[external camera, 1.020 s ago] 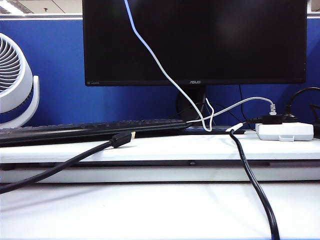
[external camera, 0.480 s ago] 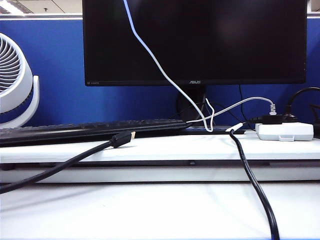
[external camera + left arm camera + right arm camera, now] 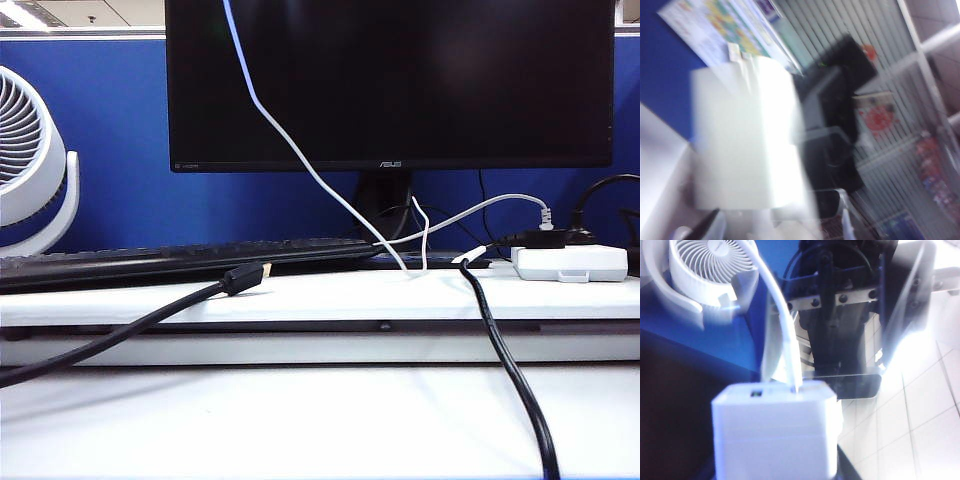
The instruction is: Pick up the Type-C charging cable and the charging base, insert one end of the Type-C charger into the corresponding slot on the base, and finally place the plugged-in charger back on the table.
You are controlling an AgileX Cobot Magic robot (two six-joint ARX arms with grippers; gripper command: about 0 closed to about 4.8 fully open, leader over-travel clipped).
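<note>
Neither gripper shows in the exterior view. In the right wrist view the charging base, a small white block, fills my right gripper, which is shut on it in the air. The white Type-C charging cable arcs down and its plug sits in the base's top. The left arm's black body stands just beyond. The blurred left wrist view shows the base close ahead of my left gripper, whose fingers look spread with nothing between them. The cable hangs from above onto the shelf.
On the shelf are a keyboard, a monitor, a wider white box and a pale cable with a ribbed plug. A gold-tipped black cable and a thick black cable cross the table. A fan stands left.
The hanging white cable's upper part has swung left. Its small loop on the shelf has sunk lower and spread wider. Nothing else in the exterior view has moved.
</note>
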